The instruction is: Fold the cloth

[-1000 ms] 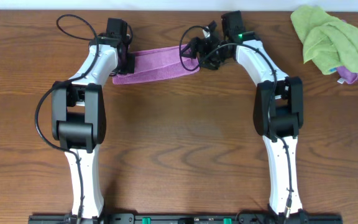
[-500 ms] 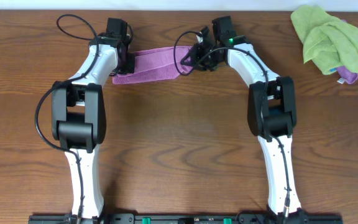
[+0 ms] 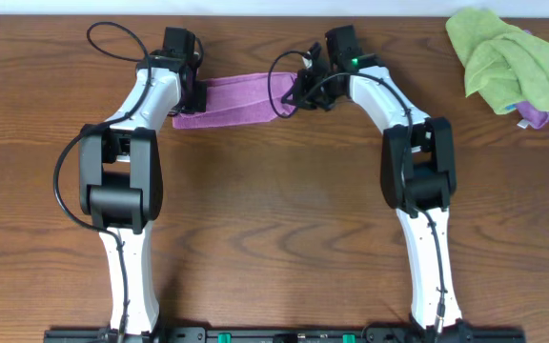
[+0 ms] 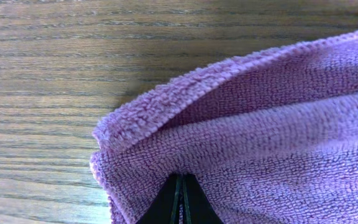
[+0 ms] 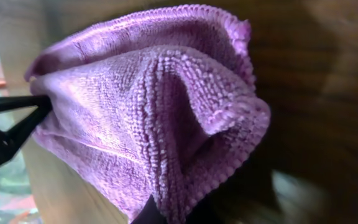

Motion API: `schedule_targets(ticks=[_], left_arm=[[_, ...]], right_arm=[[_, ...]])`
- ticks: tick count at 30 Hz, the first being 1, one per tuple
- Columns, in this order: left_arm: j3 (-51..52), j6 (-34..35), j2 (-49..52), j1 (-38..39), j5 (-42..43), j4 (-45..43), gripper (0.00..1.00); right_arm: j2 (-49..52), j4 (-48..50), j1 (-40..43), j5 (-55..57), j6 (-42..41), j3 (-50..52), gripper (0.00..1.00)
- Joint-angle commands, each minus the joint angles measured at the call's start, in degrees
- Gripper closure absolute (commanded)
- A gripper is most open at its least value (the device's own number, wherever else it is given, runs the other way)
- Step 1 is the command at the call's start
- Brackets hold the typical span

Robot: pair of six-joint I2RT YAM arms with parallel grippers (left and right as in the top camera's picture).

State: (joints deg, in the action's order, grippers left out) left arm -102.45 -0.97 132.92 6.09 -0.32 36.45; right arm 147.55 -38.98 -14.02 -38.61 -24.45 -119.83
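The purple cloth (image 3: 241, 100) lies as a folded strip at the back of the table between both arms. My left gripper (image 3: 196, 97) is shut on its left end; in the left wrist view the closed tips (image 4: 182, 190) pinch the layered cloth (image 4: 260, 124) near its folded corner. At the strip's right end my right gripper (image 3: 294, 93) is shut on the cloth. In the right wrist view that end of the cloth (image 5: 142, 112) is bunched and lifted off the wood, and it hides most of the gripper (image 5: 166, 214).
A crumpled lime-green cloth (image 3: 503, 57) sits at the back right corner with a bit of purple fabric (image 3: 534, 116) under its edge. The wooden table (image 3: 274, 219) stretches toward the arm bases. A black cable loops beside each wrist.
My right arm has lowered onto the strip's right end and its jaws have shut on it, bunching that end. The left arm has not moved.
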Motion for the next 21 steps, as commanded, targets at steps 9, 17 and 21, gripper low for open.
schedule_targets(ticks=[9, 17, 21], left_arm=[[1.2, 3.5, 4.4, 1.6, 8.9, 1.9, 0.94], [1.2, 4.9, 4.4, 2.4, 10.7, 1.9, 0.94], [1.1, 4.9, 4.4, 2.4, 10.7, 1.8, 0.94]], right_arm=[[-7.2, -0.1, -1.5, 7.1, 5.9, 1.4, 0.98], [-7.5, 2.8, -5.0, 6.9, 5.9, 1.3, 0.98], [-7.5, 4.2, -6.6, 6.6, 5.9, 1.3, 0.99]])
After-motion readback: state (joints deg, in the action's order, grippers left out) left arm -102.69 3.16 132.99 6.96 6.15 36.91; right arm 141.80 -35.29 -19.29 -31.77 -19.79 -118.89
